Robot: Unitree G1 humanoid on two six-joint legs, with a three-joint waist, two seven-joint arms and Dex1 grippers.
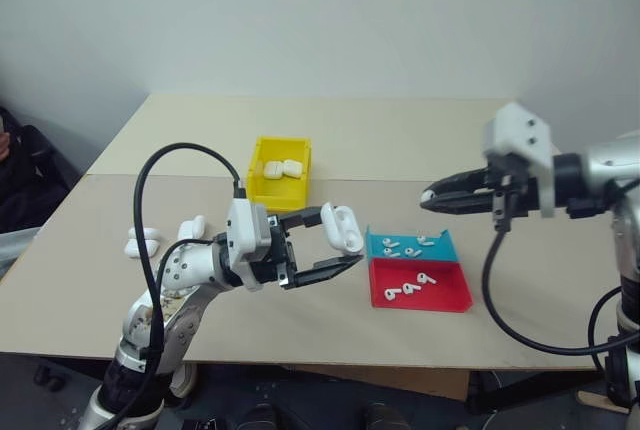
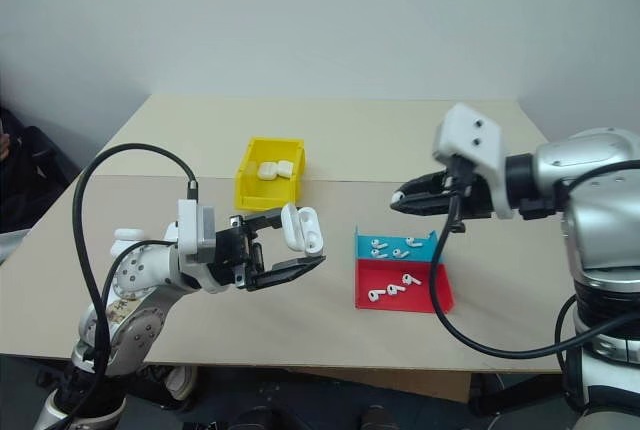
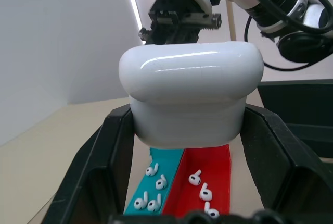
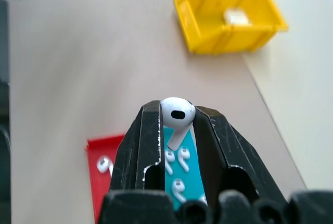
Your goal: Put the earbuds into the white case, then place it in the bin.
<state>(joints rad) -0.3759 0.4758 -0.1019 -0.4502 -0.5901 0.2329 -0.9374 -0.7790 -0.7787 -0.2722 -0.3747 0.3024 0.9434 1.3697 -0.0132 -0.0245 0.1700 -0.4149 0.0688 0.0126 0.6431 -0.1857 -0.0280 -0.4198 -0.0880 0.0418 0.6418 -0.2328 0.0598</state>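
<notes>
L gripper (image 1: 330,242) sits lower centre of the head view, held above the table (image 1: 420,140), jaws pinching a white case (image 1: 342,227). The case has its lid flipped open and stands between the two black fingers; in the L wrist view the case (image 3: 190,96) sits wedged between both fingers (image 3: 93,166), rounded lid toward the camera.

R gripper (image 1: 430,195) is at centre right of the head view, also up in the air, pointing toward frame left. R wrist view shows its jaws nearly together, pinching one earbud (image 4: 177,115) by the stem, bulb end sticking out past the fingertips.

Yellow bin (image 1: 279,172) stands on the table at upper centre, behind the L gripper, w/ two white cases inside (image 1: 281,168). In the R wrist view the bin (image 4: 229,15) is at upper right.

Lower centre-right, just right of the L gripper: a blue tray (image 1: 411,245) and a red tray (image 1: 420,285) lie side by side, touching, blue one farther back. Loose earbuds in both: several in the blue (image 1: 392,248), about three in the red (image 1: 407,290).

At left of the head view, more white cases (image 1: 142,242) lie on the table near the L arm; one (image 1: 192,227) is partly hidden behind it. Exact count there: can't tell.
</notes>
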